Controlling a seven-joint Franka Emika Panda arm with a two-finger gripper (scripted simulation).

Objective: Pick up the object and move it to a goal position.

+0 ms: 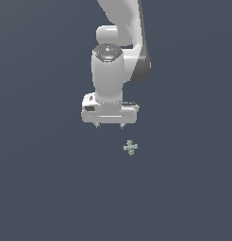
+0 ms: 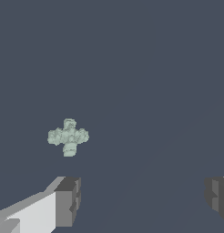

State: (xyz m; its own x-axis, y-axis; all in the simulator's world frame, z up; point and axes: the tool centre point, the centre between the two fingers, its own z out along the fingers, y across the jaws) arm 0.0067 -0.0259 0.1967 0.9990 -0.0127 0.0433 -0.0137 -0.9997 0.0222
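The object [image 1: 130, 147] is a tiny pale grey-green knobbly cross lying flat on the dark floor. It also shows in the wrist view [image 2: 68, 136]. My white gripper [image 1: 109, 125] hangs above the floor, pointing down, up and towards the exterior view's left of the object. Its jaws stand wide apart and hold nothing. In the wrist view the two dark fingertips [image 2: 68, 200] show at the frame's lower corners, and the object lies outside the gap between them, apart from both.
The dark grey-blue floor [image 1: 42, 188] fills both views. The white arm [image 1: 120, 47] rises from the gripper to the top of the exterior view. Nothing else shows.
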